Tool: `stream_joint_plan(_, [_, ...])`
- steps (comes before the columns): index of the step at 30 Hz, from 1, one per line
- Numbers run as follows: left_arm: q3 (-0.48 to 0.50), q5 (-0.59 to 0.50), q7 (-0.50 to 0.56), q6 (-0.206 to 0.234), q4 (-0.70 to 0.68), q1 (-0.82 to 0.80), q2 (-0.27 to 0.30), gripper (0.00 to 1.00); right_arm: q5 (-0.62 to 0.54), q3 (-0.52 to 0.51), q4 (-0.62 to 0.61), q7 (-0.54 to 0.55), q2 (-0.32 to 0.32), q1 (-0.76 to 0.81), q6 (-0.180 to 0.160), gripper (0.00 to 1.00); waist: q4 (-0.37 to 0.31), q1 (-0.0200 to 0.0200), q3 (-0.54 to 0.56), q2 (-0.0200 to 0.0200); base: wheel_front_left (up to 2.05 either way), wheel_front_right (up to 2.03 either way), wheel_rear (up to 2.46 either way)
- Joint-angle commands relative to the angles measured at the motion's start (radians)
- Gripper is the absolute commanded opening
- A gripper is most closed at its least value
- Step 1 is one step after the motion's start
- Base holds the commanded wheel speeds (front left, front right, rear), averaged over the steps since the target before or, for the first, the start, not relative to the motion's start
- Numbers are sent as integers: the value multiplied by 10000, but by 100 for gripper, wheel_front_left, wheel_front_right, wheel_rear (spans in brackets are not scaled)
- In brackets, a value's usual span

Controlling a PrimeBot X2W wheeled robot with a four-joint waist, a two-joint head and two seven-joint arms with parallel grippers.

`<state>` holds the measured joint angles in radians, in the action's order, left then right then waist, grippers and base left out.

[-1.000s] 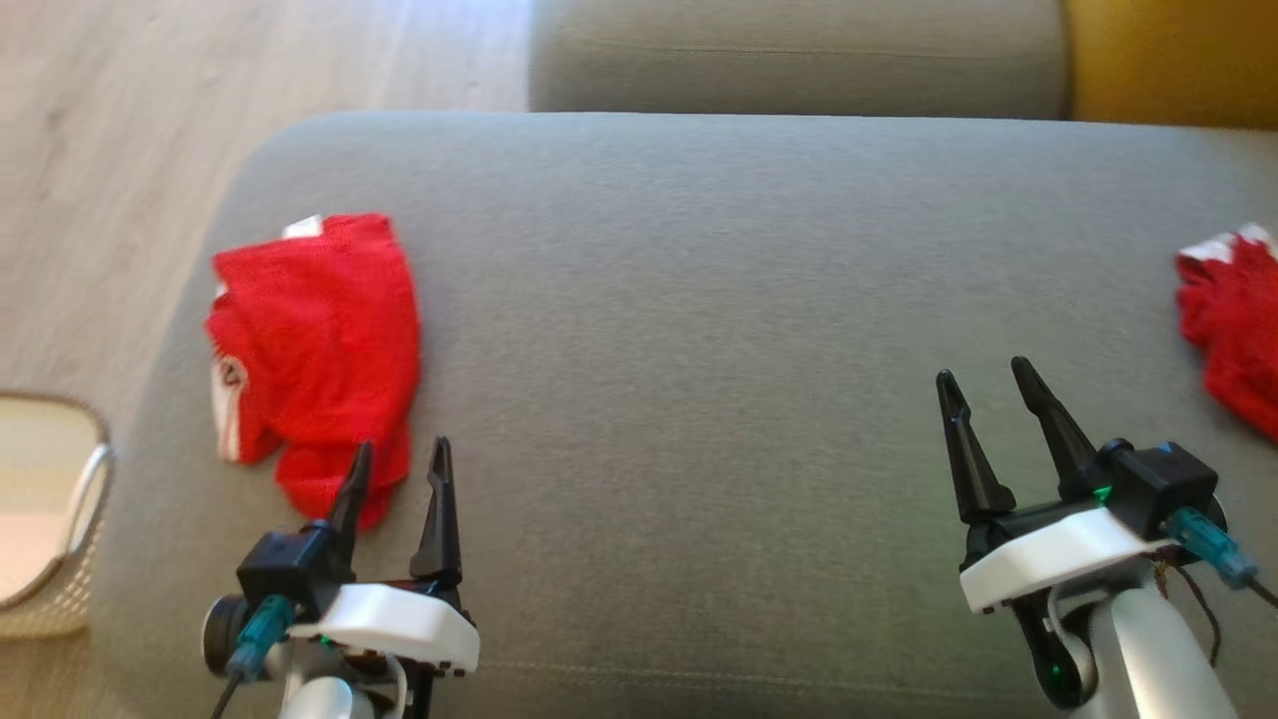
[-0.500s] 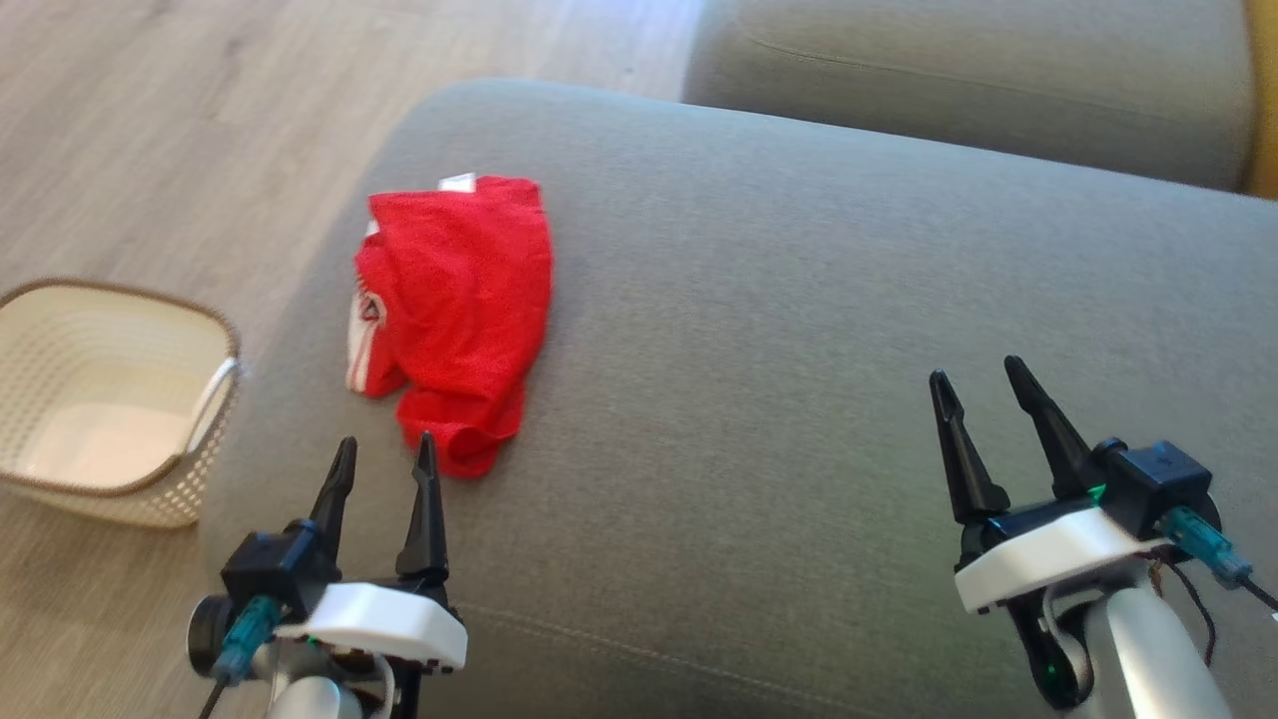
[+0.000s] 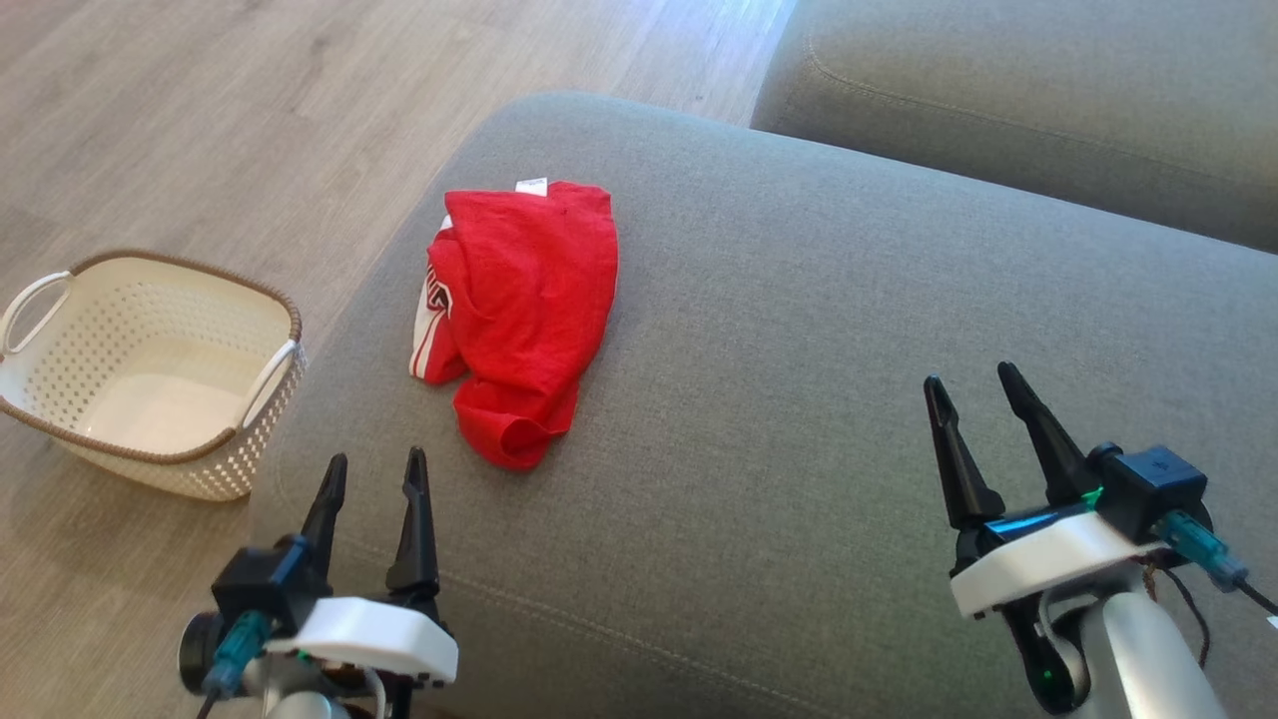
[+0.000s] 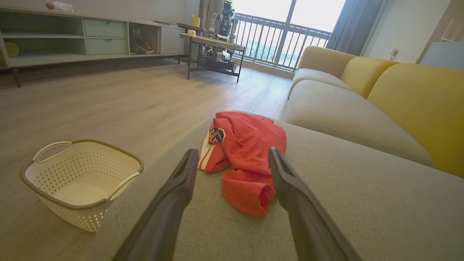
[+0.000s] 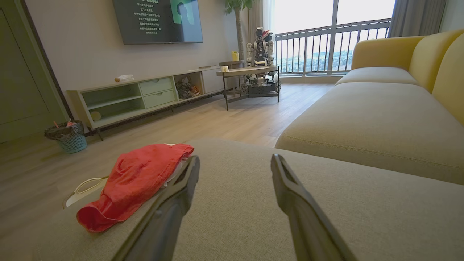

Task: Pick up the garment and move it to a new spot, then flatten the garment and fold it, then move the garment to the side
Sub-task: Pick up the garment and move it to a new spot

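Sofa cushion (image 3: 799, 350): red garment (image 3: 524, 310), long axis near-far; left gripper (image 3: 375, 459), right gripper (image 3: 970, 377) wide, empty.

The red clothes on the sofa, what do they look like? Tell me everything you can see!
The red garment is soft-looking cloth, crumpled in a loose heap, not flat. It has white stripes and a small dark badge on its left side, and a white label sticks out at the far edge. A rolled opening faces the robot. It lies near the left end of the grey sofa cushion, and only the cushion touches it.
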<state>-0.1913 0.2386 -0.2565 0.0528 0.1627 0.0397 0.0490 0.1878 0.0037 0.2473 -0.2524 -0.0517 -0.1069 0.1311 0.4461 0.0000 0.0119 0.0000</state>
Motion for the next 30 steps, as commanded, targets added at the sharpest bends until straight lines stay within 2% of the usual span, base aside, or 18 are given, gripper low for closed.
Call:
stream_joint_plan(1, [368, -132, -53, -7, -349, -350, 12, 100, 98, 238, -275, -93, 14, -109, -4, 100, 20, 0, 4, 0, 0, 0, 0])
stream_joint_plan(13, [579, -82, -53, 41, -483, -333, 12, 100, 71, 341, -286, -93, 14, -134, -4, 100, -75, 0, -143, 0, 0, 0, 0])
stream_joint_plan(19, [737, -11, -53, -11, -397, -608, 12, 100, -165, 181, -414, -93, 14, -274, -4, 100, -265, 0, -575, 0, 0, 0, 0])
stream_joint_plan(24, [1081, -304, -53, -351, -64, -1523, 14, 100, -722, -94, -744, 10, 14, -624, -4, 100, -549, 0, -1449, 0, 0, 0, 0])
stream_joint_plan(30, [1371, -261, 15, -886, 1558, -3359, 362, 100, -1177, -396, -1744, 549, -167, -1009, -4, 100, -906, 0, -2468, 0, 0, 0, 0])
